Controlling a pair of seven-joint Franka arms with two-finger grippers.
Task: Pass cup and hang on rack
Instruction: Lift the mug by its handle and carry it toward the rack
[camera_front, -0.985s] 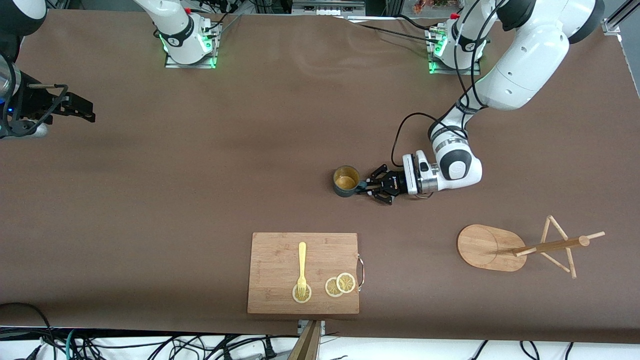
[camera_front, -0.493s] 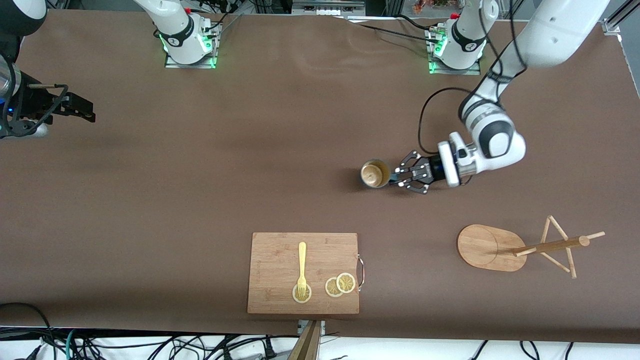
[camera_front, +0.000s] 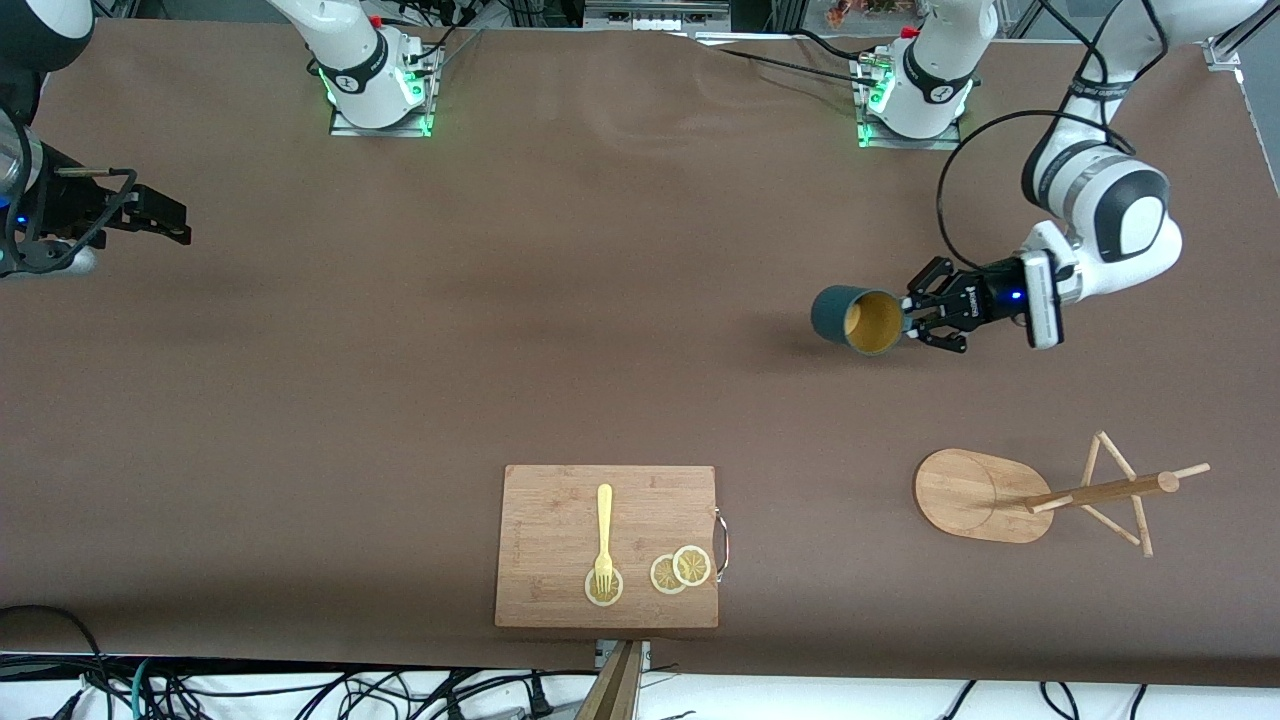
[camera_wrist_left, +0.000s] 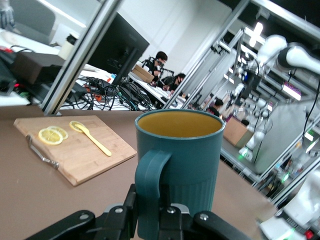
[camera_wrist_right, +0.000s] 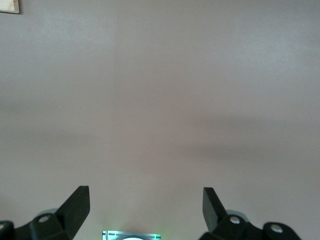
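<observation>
Left claw (camera_front: 915, 318) is clamped on the cup (camera_front: 858, 319) by its handle, cup tipped sideways in the air over bare counter (camera_front: 500, 330), farther from the front camera than the rack (camera_front: 1040, 495). Right claw (camera_wrist_right: 146, 205) waits wide open, holding nothing, over the right arm's end. To hang it well, line the handle loop up with a peg before releasing; only the left wrist view shows the handle (camera_wrist_left: 150, 192) pinched, only the front view shows the rack.
</observation>
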